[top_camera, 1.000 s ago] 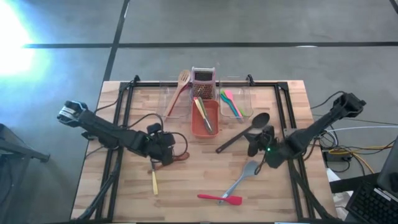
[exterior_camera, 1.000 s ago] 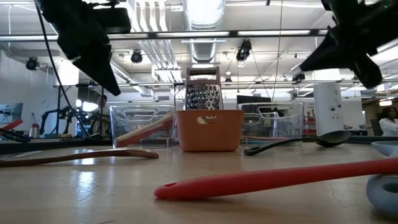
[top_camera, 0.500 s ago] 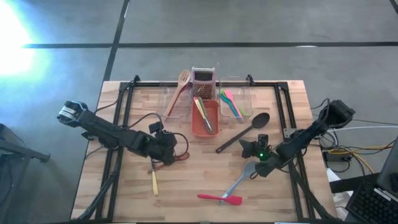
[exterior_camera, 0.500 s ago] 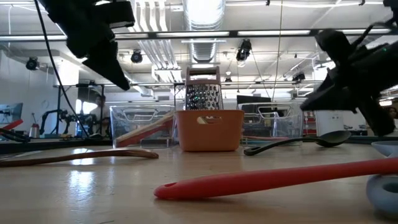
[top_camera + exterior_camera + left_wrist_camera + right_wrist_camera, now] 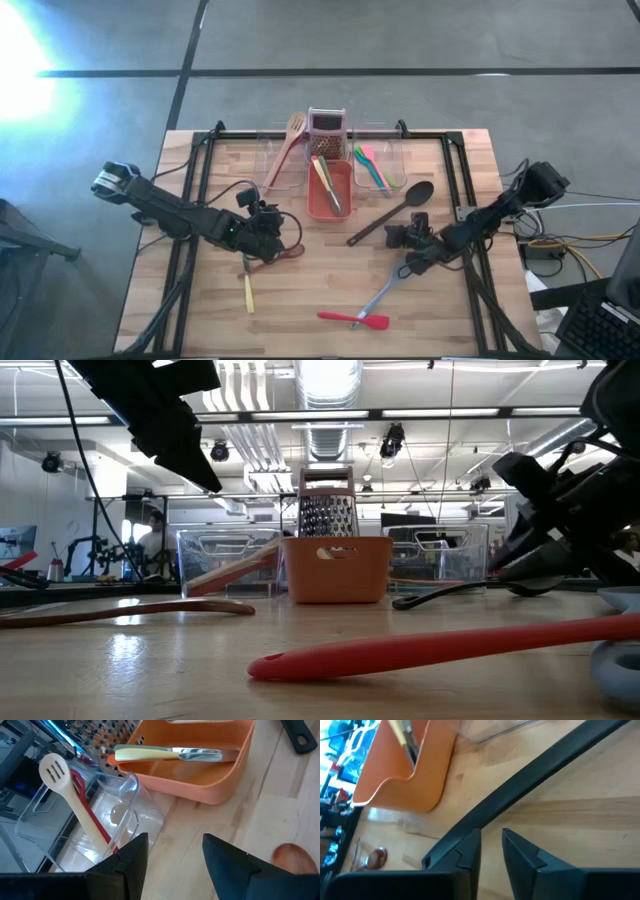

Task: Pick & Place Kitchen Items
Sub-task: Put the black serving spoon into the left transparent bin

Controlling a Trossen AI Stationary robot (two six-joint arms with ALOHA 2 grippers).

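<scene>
Two clear tubs (utensil-filled) flank orange tub.

- One orange rectangular plastic tub
- Two clear plastic tubs
- One metal box grater
- One black long-handled spoon
- One red silicone spatula
- One grey spoon

The setting is showing itself as an industrial robotics lab or workshop. Exposed ceiling ducts and strip lights are running overhead, equipment racks are standing behind the wooden workbench, and cables are trailing over the bare concrete floor.
</scene>
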